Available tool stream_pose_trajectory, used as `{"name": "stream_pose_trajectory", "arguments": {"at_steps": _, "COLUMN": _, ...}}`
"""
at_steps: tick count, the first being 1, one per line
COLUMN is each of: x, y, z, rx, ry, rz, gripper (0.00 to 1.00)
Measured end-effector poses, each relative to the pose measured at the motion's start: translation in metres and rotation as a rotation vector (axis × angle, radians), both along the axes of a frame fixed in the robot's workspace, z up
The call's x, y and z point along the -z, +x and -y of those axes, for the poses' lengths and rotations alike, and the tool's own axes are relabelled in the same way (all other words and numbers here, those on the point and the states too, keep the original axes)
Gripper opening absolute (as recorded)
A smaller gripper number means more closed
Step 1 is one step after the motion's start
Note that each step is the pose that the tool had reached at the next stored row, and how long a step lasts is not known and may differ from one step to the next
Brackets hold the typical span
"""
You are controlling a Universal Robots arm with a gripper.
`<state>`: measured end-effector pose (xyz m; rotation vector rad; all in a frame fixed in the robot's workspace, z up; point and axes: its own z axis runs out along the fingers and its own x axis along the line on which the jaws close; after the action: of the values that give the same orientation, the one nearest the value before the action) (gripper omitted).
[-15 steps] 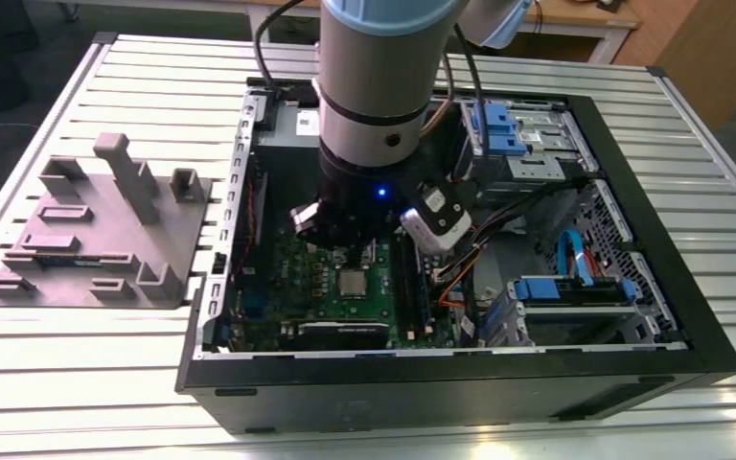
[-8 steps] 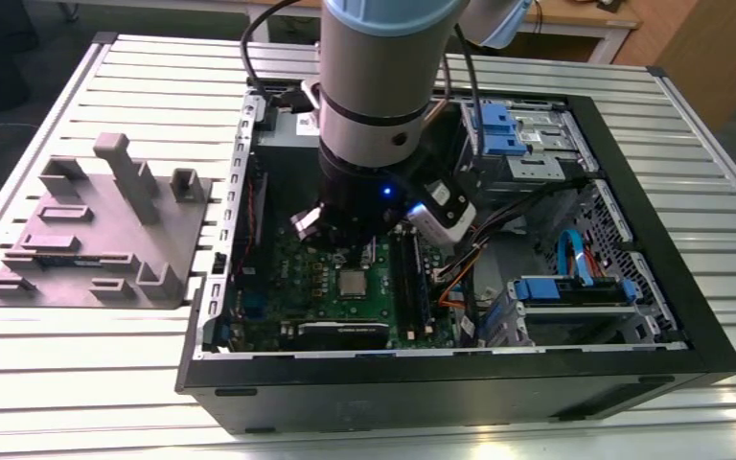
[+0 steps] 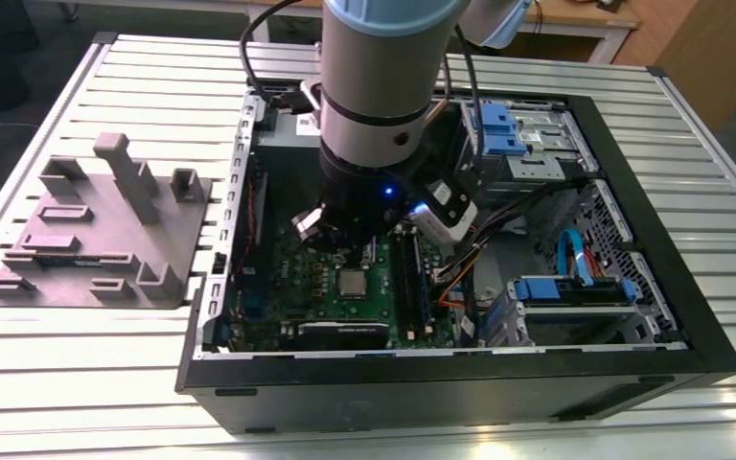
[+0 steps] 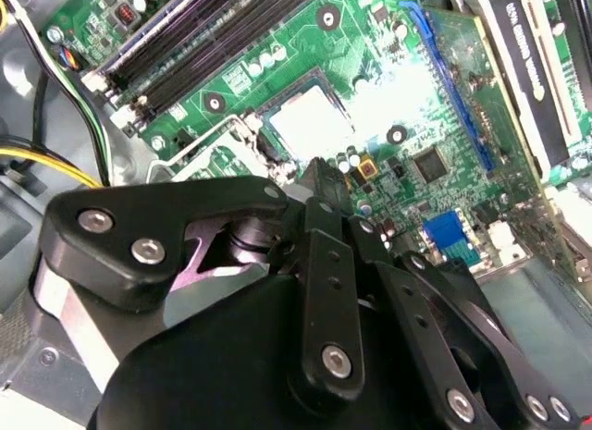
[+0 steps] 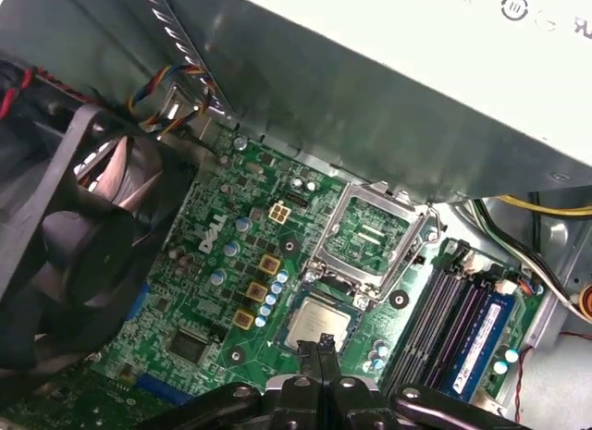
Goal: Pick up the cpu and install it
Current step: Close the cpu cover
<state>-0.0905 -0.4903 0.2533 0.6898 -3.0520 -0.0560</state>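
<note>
The cpu point(image 3: 353, 282) lies flat in its socket on the green motherboard point(image 3: 294, 287) inside the open computer case point(image 3: 445, 383). Its silvery top shows in the first wrist view point(image 5: 319, 321) and as a bright square in the second wrist view point(image 4: 310, 123). The socket's hinged metal frame point(image 5: 372, 234) stands swung open beside the chip. My gripper point(image 5: 324, 349) hangs just above the cpu, fingers pressed together with nothing between them. Its black linkage point(image 4: 324, 291) hides the board nearest me, and its tip point(image 3: 346, 255) sits below the arm's wrist.
A black fan point(image 5: 74, 236) and the case wall point(image 5: 388, 88) flank the socket. Memory sticks point(image 5: 462, 328) stand on its other side. Blue drive bays point(image 3: 521, 134) and orange cables point(image 3: 458, 283) fill the case toward the exterior view's right. A grey fixture point(image 3: 87, 235) sits outside on the slatted table.
</note>
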Motion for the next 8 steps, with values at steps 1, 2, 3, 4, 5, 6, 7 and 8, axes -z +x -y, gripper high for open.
{"name": "stream_pose_trajectory", "arguments": {"at_steps": 1, "x": 0.0000, "y": 0.0000, "z": 0.0000, "rx": -0.012, "ry": 0.0000, "rz": 0.0000, "gripper": 0.10}}
{"name": "stream_pose_trajectory", "arguments": {"at_steps": 2, "x": -0.0001, "y": 0.0000, "z": 0.0000, "rx": -0.026, "ry": -0.0002, "rz": 0.0000, "gripper": 0.10}}
{"name": "stream_pose_trajectory", "arguments": {"at_steps": 3, "x": -0.0001, "y": 0.0001, "z": 0.0000, "rx": -0.041, "ry": -0.0002, "rz": 0.0000, "gripper": 0.10}}
{"name": "stream_pose_trajectory", "arguments": {"at_steps": 4, "x": 0.0000, "y": 0.0007, "z": 0.0000, "rx": -0.053, "ry": -0.0001, "rz": 0.0000, "gripper": 0.10}}
{"name": "stream_pose_trajectory", "arguments": {"at_steps": 5, "x": 0.0000, "y": 0.0016, "z": -0.0001, "rx": -0.060, "ry": -0.0002, "rz": 0.0000, "gripper": 0.10}}
{"name": "stream_pose_trajectory", "arguments": {"at_steps": 6, "x": 0.0001, "y": 0.0030, "z": -0.0001, "rx": -0.065, "ry": -0.0001, "rz": -0.0001, "gripper": 0.10}}
{"name": "stream_pose_trajectory", "arguments": {"at_steps": 7, "x": 0.0001, "y": 0.0046, "z": -0.0001, "rx": -0.067, "ry": -0.0003, "rz": -0.0001, "gripper": 0.10}}
{"name": "stream_pose_trajectory", "arguments": {"at_steps": 8, "x": 0.0002, "y": 0.0064, "z": -0.0003, "rx": -0.068, "ry": -0.0002, "rz": -0.0001, "gripper": 0.10}}
